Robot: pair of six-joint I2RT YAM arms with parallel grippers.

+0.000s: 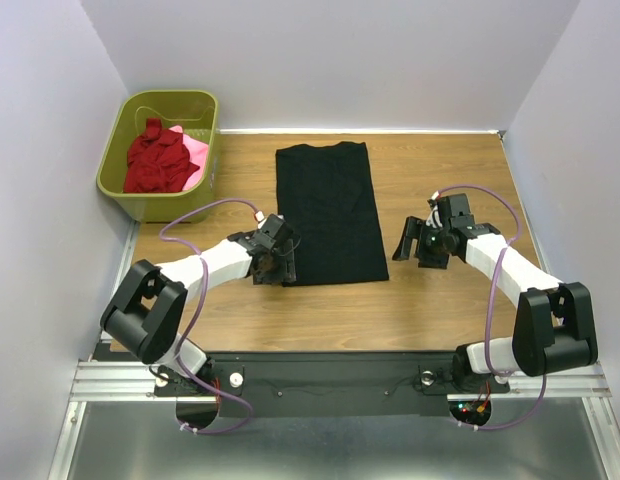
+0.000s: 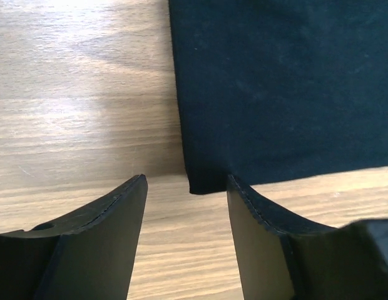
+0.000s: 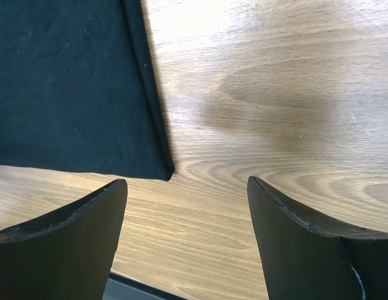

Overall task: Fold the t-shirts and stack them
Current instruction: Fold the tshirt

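Three t-shirts are in front of you. The black t-shirt (image 1: 328,212) lies flat on the table (image 1: 450,170), folded into a long, narrow rectangle. Its long axis runs straight away from the arm bases, with one short edge near you and the other at the far side. The dark red t-shirt (image 1: 153,160) and the pink t-shirt (image 1: 196,152) are bunched together in the olive basket (image 1: 140,198) at the far left corner, well apart from the black one.

Your left arm (image 1: 205,268) stretches low across the wood, forward and to the right, so the left gripper (image 2: 186,182) sits at the shirt's near-left corner. Its jaws stand apart with nothing between them. In the left wrist view, the cloth corner lies just ahead of the gap, flat on the wood and not pinched.

Your right arm (image 1: 490,255) reaches forward and inward, elbow out to the right. The right gripper (image 3: 188,186) hangs just beside the near-right corner, clear of the cloth. Its jaws are spread wide and hold nothing. In the right wrist view, that corner lies ahead of its left-hand finger.
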